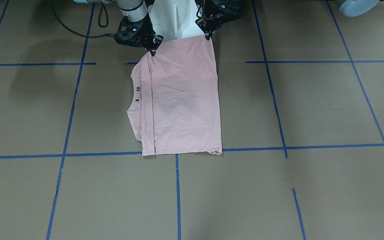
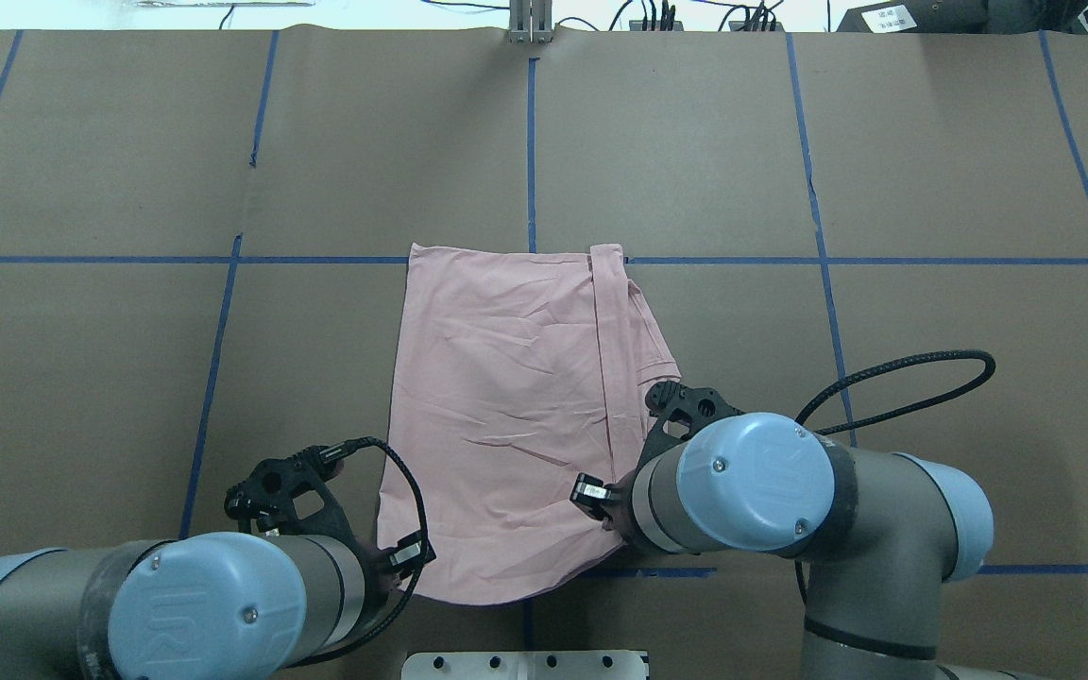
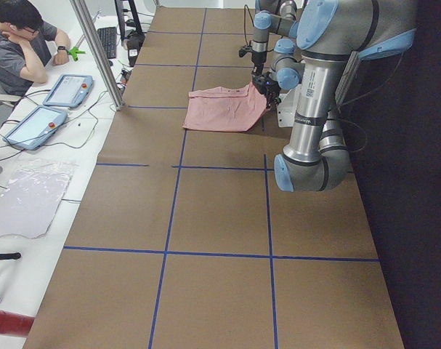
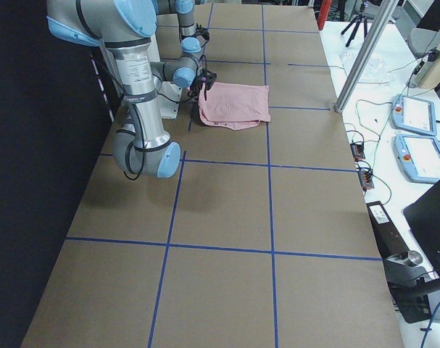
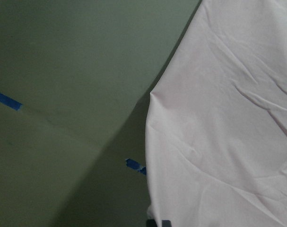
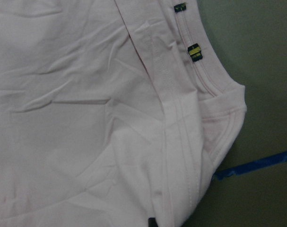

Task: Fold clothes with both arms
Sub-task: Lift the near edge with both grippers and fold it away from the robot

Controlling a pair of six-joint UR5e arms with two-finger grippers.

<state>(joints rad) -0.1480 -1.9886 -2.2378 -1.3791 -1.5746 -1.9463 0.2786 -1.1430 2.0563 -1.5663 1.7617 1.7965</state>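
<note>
Front view: T-shirt (image 1: 182, 100) lies only partly on the table (image 1: 312, 106), collar (image 1: 138, 94) at 9 o'clock. Right gripper (image 1: 152, 50) and left gripper (image 1: 208, 36) sit on its two 12 o'clock corners. We read both sets of jaws as pinched on cloth, one per corner so the edge lifts evenly.
Overhead: that edge is at 6 o'clock and bows between the grips.
Side views: too small to judge jaws.
Wrist views: cloth close below, with shadow under the left-hand edge, so we judge it raised.
</note>
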